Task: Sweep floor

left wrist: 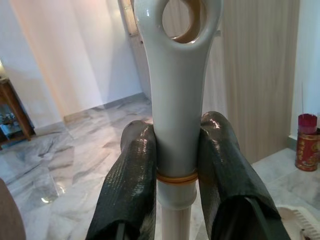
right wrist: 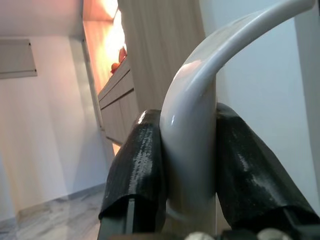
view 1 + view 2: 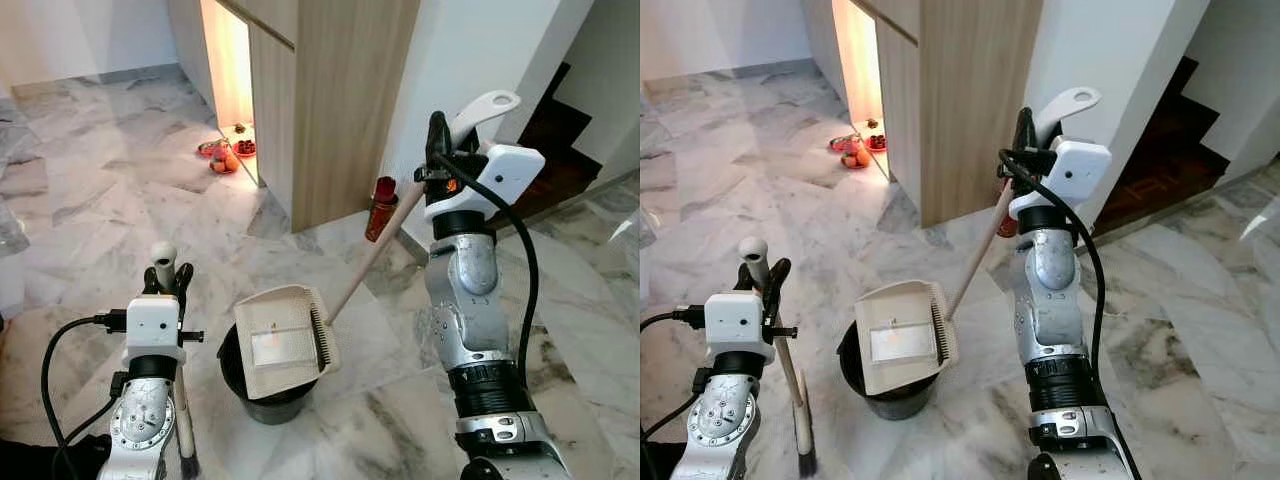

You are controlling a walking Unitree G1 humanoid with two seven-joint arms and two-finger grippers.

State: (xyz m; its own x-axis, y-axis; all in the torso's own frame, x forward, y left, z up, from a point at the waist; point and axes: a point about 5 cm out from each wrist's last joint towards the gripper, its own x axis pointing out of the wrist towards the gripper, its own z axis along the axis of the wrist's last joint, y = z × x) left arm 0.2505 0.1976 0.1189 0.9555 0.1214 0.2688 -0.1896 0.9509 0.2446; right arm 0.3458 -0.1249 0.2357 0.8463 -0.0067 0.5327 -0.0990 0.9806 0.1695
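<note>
Silver jointed arms, white wrist camera boxes, looping black cables, glossy black claw fingers [image 1: 131,185]

Grey-veined marble floor [image 3: 110,200], wooden cabinet [image 3: 340,100], white walls [image 3: 480,50], warm glow.

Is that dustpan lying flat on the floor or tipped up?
Tipped up. The dustpan rests slanted over the black bin, its long handle held high by the right gripper.

Looking like a home interior: polished marble floor [image 3: 100,190] running throughout, wood-panelled cabinet [image 3: 330,100] standing against white walls, dark wooden stair [image 3: 560,150] rising at right, red offerings [image 3: 225,155] sitting in a glowing floor-level niche.
</note>
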